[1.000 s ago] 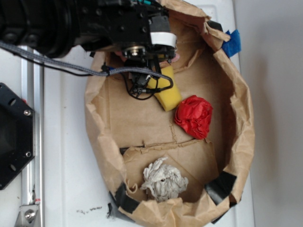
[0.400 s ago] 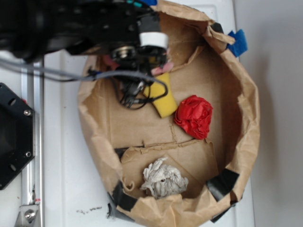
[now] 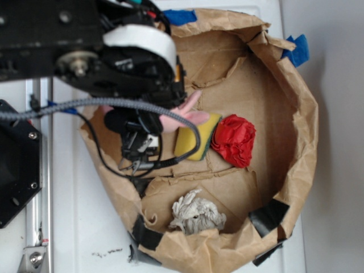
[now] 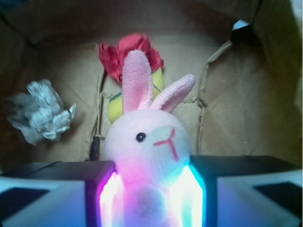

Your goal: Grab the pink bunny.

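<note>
Closest to your wrist camera, the gripper [image 4: 150, 198] has both fingers [image 4: 102, 189] pressed against the sides of the pink bunny [image 4: 147, 146], so it is clamped on the toy. The bunny sits upright between the glowing inner faces of the fingers, its cream face with one dark eye and a red stitched mouth turned toward the lens, its two long ears standing up, the right one tilted.

Just behind the ears you see the yellow sponge [image 4: 115, 105], and behind that the red cloth [image 4: 124, 54], both lying on the brown paper floor. Off to the left lies the crumpled grey-white wad [image 4: 40, 116].

From the outside view, the arm covers the upper left of the paper bag [image 3: 296, 102], and only the bunny's pink ears [image 3: 185, 114] poke out from under it, next to the sponge [image 3: 196, 136]. The red cloth [image 3: 233, 139] touches the sponge's right side. The grey-white wad [image 3: 196, 215] rests well apart, near the bag's lower edge. Strips of blue tape [image 3: 298, 50] and black tape [image 3: 268, 215] hold the bag's rim.
</note>
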